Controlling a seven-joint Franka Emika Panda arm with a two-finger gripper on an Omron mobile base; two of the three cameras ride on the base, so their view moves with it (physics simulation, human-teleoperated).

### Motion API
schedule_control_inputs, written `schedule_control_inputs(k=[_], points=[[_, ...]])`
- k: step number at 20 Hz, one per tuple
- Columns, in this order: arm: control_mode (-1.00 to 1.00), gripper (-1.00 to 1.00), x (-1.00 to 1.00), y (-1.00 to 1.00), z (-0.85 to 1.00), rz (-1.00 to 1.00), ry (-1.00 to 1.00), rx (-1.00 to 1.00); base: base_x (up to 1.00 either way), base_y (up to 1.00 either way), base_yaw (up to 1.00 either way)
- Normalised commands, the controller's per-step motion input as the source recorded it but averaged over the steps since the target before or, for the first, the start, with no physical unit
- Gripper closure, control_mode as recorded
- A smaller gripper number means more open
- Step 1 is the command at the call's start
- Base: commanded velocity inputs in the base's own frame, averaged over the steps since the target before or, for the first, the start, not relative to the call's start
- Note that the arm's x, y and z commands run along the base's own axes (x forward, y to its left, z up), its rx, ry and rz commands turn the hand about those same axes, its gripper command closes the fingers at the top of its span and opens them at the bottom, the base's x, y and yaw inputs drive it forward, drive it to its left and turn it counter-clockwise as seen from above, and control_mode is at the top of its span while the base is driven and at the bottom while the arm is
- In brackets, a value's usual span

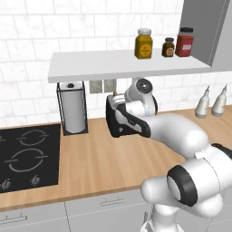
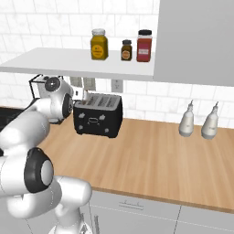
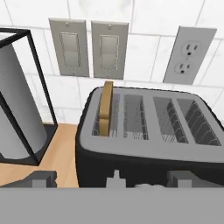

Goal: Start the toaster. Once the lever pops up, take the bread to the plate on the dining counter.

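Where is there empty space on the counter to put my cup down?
Best is the wide bare wood between the toaster and the two white bottles, and along the front edge. It is crowded from the paper towel holder to the toaster, where the robot arm reaches in.

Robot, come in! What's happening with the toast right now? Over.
Gripper hovering at toaster front, open or shut unclear. Bread standing up out of the leftmost slot. Paper towel holder beside toaster, not blocking.
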Motion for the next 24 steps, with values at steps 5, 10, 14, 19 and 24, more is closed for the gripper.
schedule_control_inputs(k=[5,10,14,19,24], points=[[-1.0,-1.0,0.26,0.0,-0.17,0.0,0.0,0.0,0.0,0.0,0.0],[-1.0,-1.0,0.12,0.09,-0.15,0.0,0.0,0.0,0.0,0.0,0.0],[-1.0,-1.0,0.12,0.12,-0.02,0.0,0.0,0.0,0.0,0.0,0.0],[-1.0,-1.0,0.14,0.03,0.0,0.0,0.0,0.0,0.0,0.0,0.0],[-1.0,-1.0,0.22,0.0,-0.04,0.0,0.0,0.0,0.0,0.0,0.0]])
